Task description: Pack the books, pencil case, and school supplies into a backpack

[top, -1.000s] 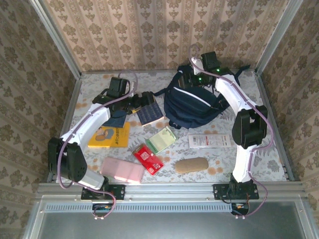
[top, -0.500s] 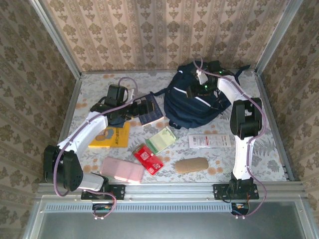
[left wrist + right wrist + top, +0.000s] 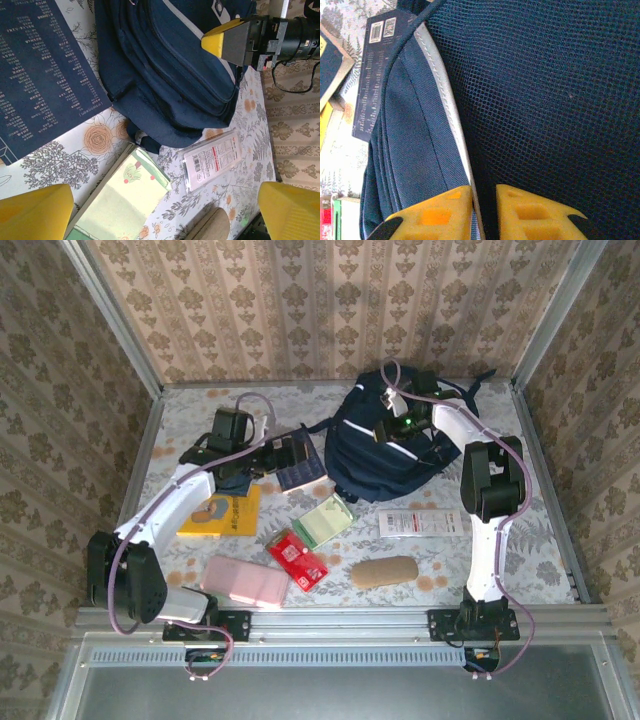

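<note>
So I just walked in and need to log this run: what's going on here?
A backpack is being packed. The right hand is pinched on the backpack's white-trimmed edge, probably to hold it or open it. The left hand is open and holds nothing, hovering by the navy book next to the backpack. The orange book, green pad, red packet and white packet lie on the table, not yet packed.
</note>
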Controlling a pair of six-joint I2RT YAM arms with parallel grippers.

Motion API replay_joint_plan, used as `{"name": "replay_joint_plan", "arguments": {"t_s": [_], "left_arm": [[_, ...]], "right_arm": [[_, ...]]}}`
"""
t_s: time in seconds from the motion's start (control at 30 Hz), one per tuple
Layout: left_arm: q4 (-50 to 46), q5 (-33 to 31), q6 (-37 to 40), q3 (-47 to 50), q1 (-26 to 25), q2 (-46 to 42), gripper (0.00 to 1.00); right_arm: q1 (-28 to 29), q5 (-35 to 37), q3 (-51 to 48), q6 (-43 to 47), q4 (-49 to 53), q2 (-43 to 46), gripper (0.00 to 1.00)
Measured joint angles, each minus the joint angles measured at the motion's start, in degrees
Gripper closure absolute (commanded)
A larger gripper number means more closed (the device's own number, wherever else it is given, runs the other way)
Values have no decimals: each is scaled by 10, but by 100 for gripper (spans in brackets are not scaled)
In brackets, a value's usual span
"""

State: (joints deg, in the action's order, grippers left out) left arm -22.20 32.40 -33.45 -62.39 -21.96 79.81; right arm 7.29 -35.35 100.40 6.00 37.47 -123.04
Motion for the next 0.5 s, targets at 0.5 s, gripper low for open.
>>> {"name": "replay_joint_plan", "arguments": {"t_s": [0.5], "left_arm": [[3, -3, 0, 0, 5, 13, 3]], "right_arm": [[-14, -22, -35, -50, -57, 41, 100]]}}
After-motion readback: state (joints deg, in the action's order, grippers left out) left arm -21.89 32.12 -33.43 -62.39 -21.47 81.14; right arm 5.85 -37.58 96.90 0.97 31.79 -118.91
